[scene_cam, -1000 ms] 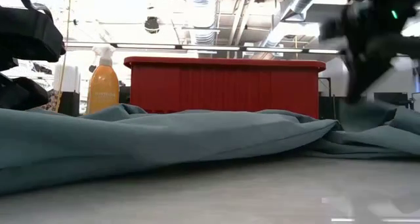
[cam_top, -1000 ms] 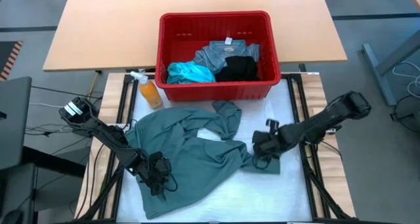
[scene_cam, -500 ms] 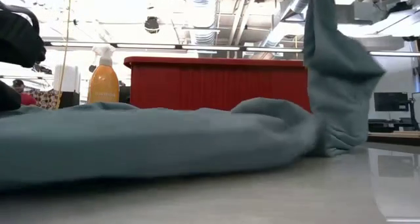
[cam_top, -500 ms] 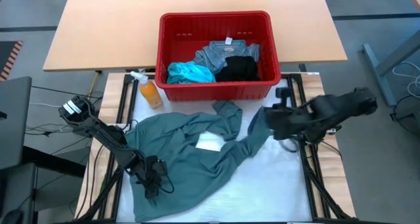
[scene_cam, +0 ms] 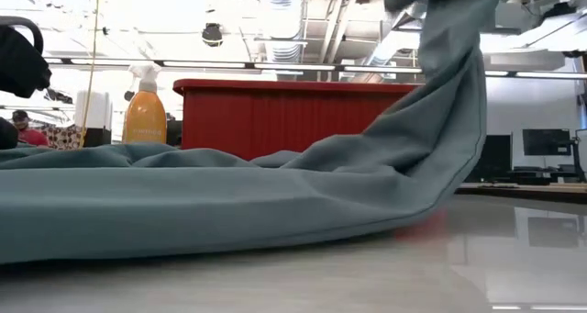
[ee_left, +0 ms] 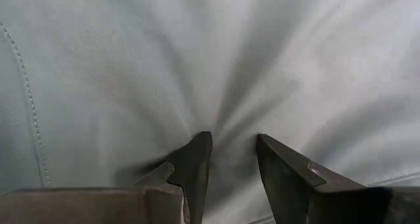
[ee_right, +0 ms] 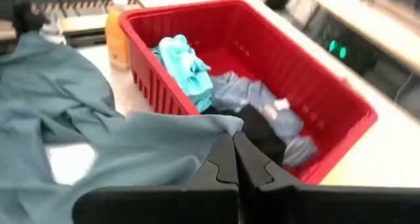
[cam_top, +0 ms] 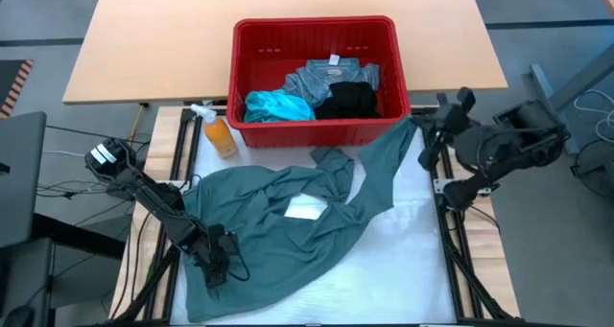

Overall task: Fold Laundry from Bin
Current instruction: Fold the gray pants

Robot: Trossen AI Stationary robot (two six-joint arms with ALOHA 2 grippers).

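A grey-green garment (cam_top: 288,226) lies crumpled over the white table top. Its right part rises as a slanted band (scene_cam: 431,120) to my right gripper (cam_top: 422,132), which is shut on it high above the table's far right. My left gripper (cam_top: 216,258) stands on the garment's near-left part, pointing steeply down and part open. The red bin (cam_top: 312,25) stands behind the mat, with a turquoise (cam_top: 276,105), a black (cam_top: 347,99) and a blue-grey garment (cam_top: 331,78) lying in it. My left gripper rests its two fingers apart on the garment from above; creases run out from between them. The cloth around it lies on the table. My right gripper pinches the garment's edge (ee_right: 213,127) at its shut fingertips (ee_right: 226,155). It comes from the table's right, slanting down. That part is lifted clear, and the band below it runs down to the table nearly taut.
An orange spray bottle (cam_top: 219,135) stands at the mat's far-left corner, beside the bin. A wooden table (cam_top: 144,49) lies beyond the bin. Bare white mat (cam_top: 384,279) shows at the near right. A white patch (cam_top: 305,210) shows through the garment's middle.
My right gripper has risen high and gone toward the table's far right, tipping toward level, still shut on the garment. The garment's right part has been lifted off the table and drawn into a slanted band. The near-left part under my left gripper has stayed down.
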